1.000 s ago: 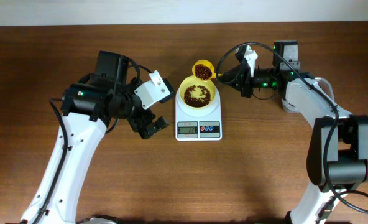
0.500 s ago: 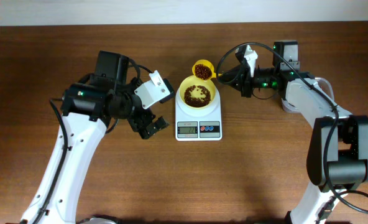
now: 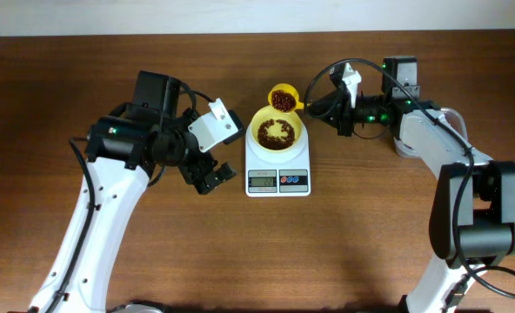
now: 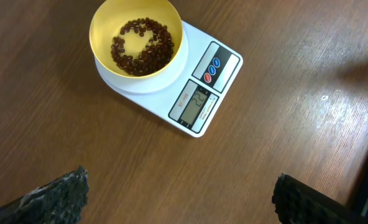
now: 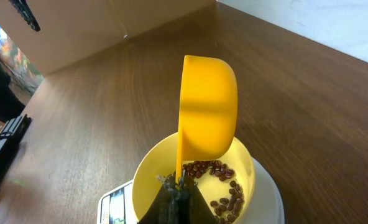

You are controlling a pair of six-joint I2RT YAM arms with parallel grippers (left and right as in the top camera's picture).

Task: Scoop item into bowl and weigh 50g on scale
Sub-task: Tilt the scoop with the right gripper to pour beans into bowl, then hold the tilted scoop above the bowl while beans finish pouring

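Note:
The pale-yellow bowl (image 3: 277,129) sits on the white scale (image 3: 277,167) and holds a ring of dark reddish-brown beans (image 3: 276,130); the bowl (image 4: 138,42), beans (image 4: 142,48) and scale (image 4: 202,93) also show in the left wrist view. My right gripper (image 3: 312,105) is shut on the handle of a bright-yellow scoop (image 3: 284,97), which holds more beans just behind the bowl's far rim. In the right wrist view the scoop (image 5: 207,115) hangs above the bowl (image 5: 150,174). My left gripper (image 3: 212,181) is open and empty, left of the scale.
The scale's grey display (image 4: 197,104) is lit and reads about 22. Brown wooden tabletop (image 3: 353,235) surrounds the scale. A white wall edge (image 3: 240,17) runs along the back.
Nothing has visibly moved.

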